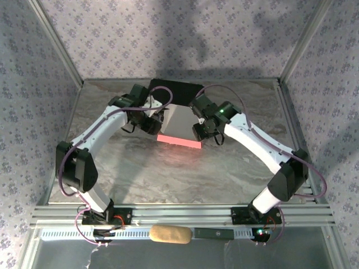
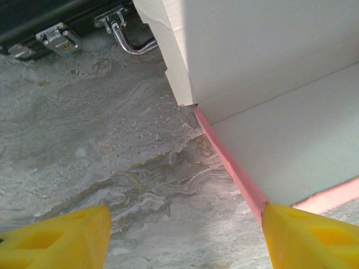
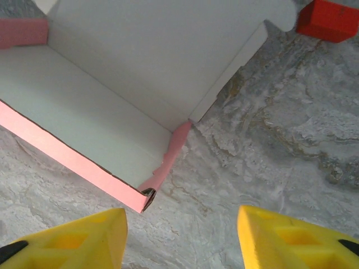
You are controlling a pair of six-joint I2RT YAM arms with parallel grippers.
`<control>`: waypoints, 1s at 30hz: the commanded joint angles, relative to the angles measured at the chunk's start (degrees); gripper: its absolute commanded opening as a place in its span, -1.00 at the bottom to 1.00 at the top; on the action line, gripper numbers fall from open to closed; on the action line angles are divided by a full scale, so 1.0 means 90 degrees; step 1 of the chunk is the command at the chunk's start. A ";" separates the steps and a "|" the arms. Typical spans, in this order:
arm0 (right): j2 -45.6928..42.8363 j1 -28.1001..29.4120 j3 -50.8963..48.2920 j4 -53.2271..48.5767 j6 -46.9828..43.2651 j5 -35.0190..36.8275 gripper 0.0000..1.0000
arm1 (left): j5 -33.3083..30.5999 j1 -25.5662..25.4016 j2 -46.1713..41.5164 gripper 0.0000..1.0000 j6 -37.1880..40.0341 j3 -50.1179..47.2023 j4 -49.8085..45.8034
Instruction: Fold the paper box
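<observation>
Marbled tabletop (image 1: 168,174) with one paper box (image 1: 180,120), pink outside, pale inside, partly erected; two arms, left gripper (image 2: 185,224) and right gripper (image 3: 182,224), both spread, empty

The top external camera sits high above and behind the arm bases. It looks down and forward over the whole counter (image 1: 168,179) toward the far wall, with the paper box (image 1: 180,128) small at mid-frame. The left wrist camera is low and close, looking past the yellow left fingers (image 2: 56,241) at the box's left-hand corner and a black case (image 2: 33,17) beyond. The right wrist camera, equally near, looks past the right fingers (image 3: 73,241) at the opposite corner. All three views share the box and the marbled counter beside it.
</observation>
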 commanded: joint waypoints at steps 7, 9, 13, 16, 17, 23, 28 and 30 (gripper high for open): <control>0.0130 -0.1761 0.0314 0.0017 0.0467 -0.1165 0.05 | 0.1401 0.0653 0.1066 0.37 -0.0674 0.1618 -0.0335; 0.0072 -0.1786 0.0172 0.0060 0.0576 -0.1161 0.03 | 0.1449 0.0602 0.1742 0.27 -0.0571 0.2183 -0.0611; -0.0496 -0.1829 -0.0402 0.0406 0.0760 -0.1295 0.03 | 0.1241 0.0495 0.2528 0.23 -0.0608 0.2729 -0.0366; -0.0913 -0.1822 -0.0668 0.0375 0.0820 -0.1318 0.03 | 0.1222 0.0493 0.2893 0.24 -0.0712 0.2925 -0.0145; -0.1058 -0.1818 -0.0758 0.0387 0.0844 -0.1348 0.03 | 0.1252 0.0496 0.3002 0.24 -0.0766 0.3013 -0.0087; -0.1586 -0.1791 -0.1045 0.0215 0.0858 -0.1330 0.03 | 0.1462 0.0357 0.3739 0.19 -0.0763 0.3584 -0.0140; -0.1922 -0.1772 -0.1186 0.0139 0.0879 -0.1314 0.03 | 0.1549 0.0346 0.3988 0.16 -0.0806 0.3456 0.0081; -0.1958 -0.1772 -0.1201 0.0140 0.0902 -0.1321 0.03 | 0.1597 0.0329 0.4037 0.12 -0.0816 0.3397 0.0148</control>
